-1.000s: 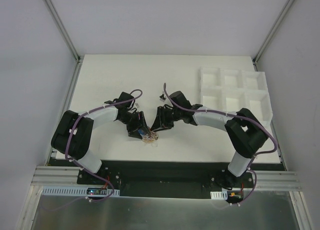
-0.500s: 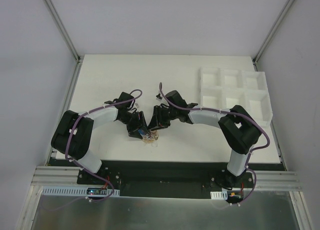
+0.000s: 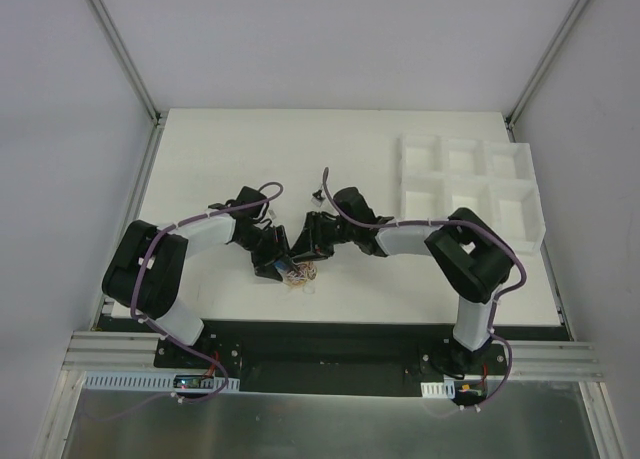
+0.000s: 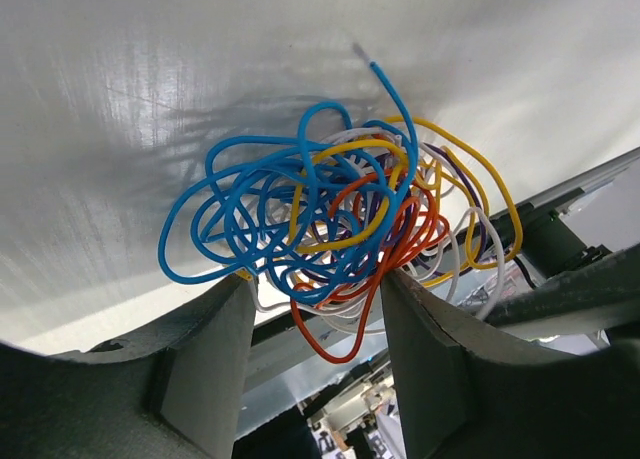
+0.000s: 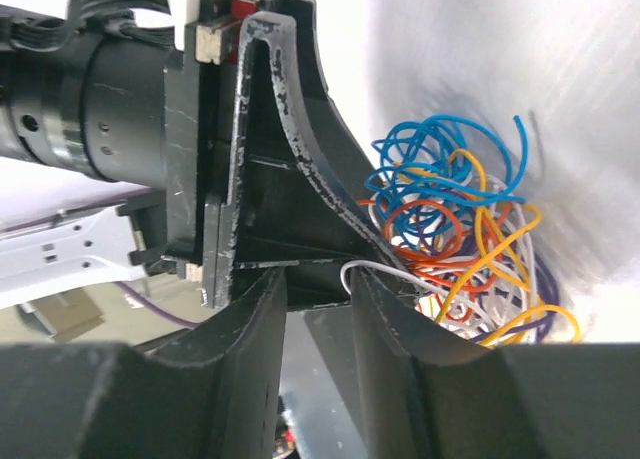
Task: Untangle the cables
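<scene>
While the left gripper (image 4: 312,287) is closed loosely on the near side of the cables (image 4: 330,214), with wires touching both of its 2 fingers, the knot sits on or just above the white table (image 4: 120,99) between the arms. Seen from the right gripper (image 5: 320,279), whose jaws stand narrowly apart on nothing, the left arm's scratched black finger (image 5: 290,149) comes first. The bundle lies beyond it, to the right of the gap. 1 white strand (image 5: 380,267) curls toward those jaws and looks the nearest wire to catch. The knot has no clear long axis.
</scene>
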`<control>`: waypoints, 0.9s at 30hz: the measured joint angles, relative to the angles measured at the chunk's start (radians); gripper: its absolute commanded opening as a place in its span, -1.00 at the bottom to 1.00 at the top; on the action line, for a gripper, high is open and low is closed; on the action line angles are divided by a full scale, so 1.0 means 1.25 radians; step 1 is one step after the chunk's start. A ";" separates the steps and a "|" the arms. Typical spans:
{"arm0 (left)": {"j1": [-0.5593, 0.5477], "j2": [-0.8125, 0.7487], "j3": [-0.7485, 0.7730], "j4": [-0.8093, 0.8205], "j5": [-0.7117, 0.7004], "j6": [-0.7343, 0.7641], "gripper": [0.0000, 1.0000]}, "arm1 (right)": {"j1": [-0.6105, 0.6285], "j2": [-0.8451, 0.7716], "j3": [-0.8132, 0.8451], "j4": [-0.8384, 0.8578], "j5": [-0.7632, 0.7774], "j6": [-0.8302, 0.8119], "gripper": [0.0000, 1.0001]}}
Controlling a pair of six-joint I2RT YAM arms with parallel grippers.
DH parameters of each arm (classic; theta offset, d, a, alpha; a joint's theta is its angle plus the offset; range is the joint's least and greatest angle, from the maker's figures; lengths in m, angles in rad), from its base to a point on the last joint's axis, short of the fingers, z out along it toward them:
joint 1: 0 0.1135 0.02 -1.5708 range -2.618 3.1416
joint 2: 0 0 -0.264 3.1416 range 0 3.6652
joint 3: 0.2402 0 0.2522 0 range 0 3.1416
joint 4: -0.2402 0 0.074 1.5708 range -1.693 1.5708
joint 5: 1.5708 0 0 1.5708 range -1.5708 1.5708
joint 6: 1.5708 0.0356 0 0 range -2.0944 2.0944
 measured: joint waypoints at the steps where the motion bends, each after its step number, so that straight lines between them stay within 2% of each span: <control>1: 0.000 0.000 -0.002 -0.001 -0.001 0.000 0.05 | -0.002 0.003 -0.009 0.026 -0.008 0.020 -0.36; 10: 0.005 0.021 0.002 0.045 0.010 -0.026 0.05 | -0.056 -0.001 -0.019 0.257 -0.079 0.268 -0.39; 17: -0.001 0.057 0.013 0.065 0.015 -0.048 0.04 | -0.063 -0.132 0.061 0.370 -0.107 0.370 -0.42; 20: -0.001 0.057 0.013 0.073 0.013 -0.051 0.04 | -0.079 -0.172 0.101 0.361 -0.116 0.372 -0.42; 23: -0.001 0.061 0.015 0.074 0.013 -0.058 0.04 | -0.091 -0.212 0.161 0.272 -0.118 0.334 -0.41; 27: -0.001 0.081 0.031 0.075 0.015 -0.064 0.04 | -0.092 -0.279 0.295 0.038 -0.112 0.214 -0.49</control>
